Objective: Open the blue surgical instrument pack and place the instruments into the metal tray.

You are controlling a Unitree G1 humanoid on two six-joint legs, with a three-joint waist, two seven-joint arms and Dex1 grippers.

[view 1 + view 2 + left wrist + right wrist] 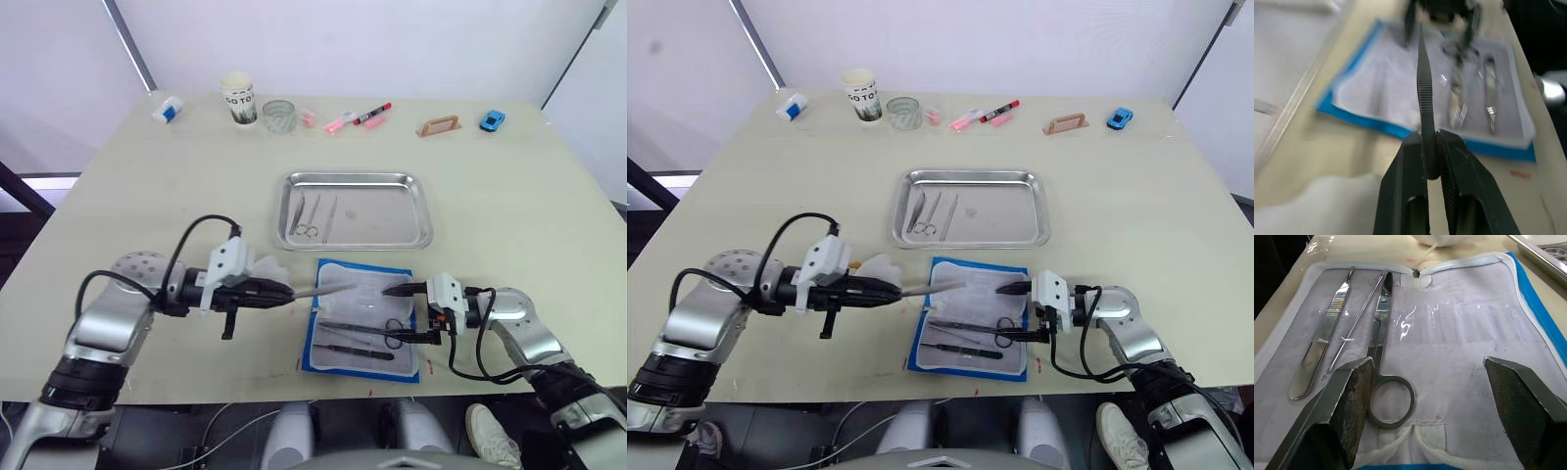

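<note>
Left eye view: the left gripper is clamped on a slim steel tweezer, whose tip reaches over the opened blue surgical instrument pack just beside it. The metal tray, beyond both grippers, holds three instruments. The right gripper, fingers spread wide, rests on the pack's lining beside the scissors.

The blue surgical instrument pack lies open and flat at the near table edge, pale lining up, holding scissors, a flat handle and a thin probe. The metal tray sits just beyond it, three instruments lying in its left part
</note>
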